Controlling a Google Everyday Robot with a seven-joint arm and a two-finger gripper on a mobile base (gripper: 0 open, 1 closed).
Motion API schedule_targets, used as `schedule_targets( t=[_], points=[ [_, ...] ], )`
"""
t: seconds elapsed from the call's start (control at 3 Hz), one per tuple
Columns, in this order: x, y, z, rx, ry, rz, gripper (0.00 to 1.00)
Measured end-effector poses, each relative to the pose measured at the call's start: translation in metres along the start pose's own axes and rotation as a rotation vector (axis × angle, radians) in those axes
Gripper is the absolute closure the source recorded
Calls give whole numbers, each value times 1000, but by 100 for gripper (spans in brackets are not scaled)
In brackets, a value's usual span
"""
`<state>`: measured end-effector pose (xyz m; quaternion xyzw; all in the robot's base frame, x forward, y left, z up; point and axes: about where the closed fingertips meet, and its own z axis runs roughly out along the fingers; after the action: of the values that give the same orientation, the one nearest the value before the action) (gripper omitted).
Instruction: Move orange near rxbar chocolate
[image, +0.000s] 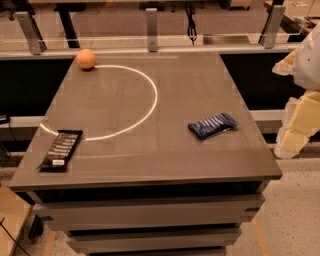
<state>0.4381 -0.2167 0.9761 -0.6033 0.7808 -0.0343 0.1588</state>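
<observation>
On my feed the orange (86, 58) sits at the far left corner of the table (200, 85), just inside the far edge. The rxbar chocolate (61, 149) lies flat at the near left corner, its long side running roughly along the left edge. The two are well apart, with most of the left side between them. The bar's black wrapper carries rows of white print and a small white label at its near end, but I cannot read any of it, brand included. A crinkled dark blue packet (213, 125) lies on the right half, nearer the right edge than the middle, with pale markings I cannot make out either. A thin bright arc (152, 97) curves across the left half of the top, from beside the orange round to just beside the bar's far end. The pincer (296, 127) hangs off beyond the right edge of the table, among the arm's pale cream parts, touching nothing on the top. It is released, not clenched.
</observation>
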Motion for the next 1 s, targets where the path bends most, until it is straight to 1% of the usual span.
schedule_targets(
  t=[0.33, 0.67, 1.0],
  points=[
    [0, 0, 0, 0, 0, 0, 0],
    [-8, -3, -3, 17, -47, -18, 0],
    [-29, -11, -7, 31, -178, -55, 0]
  ],
)
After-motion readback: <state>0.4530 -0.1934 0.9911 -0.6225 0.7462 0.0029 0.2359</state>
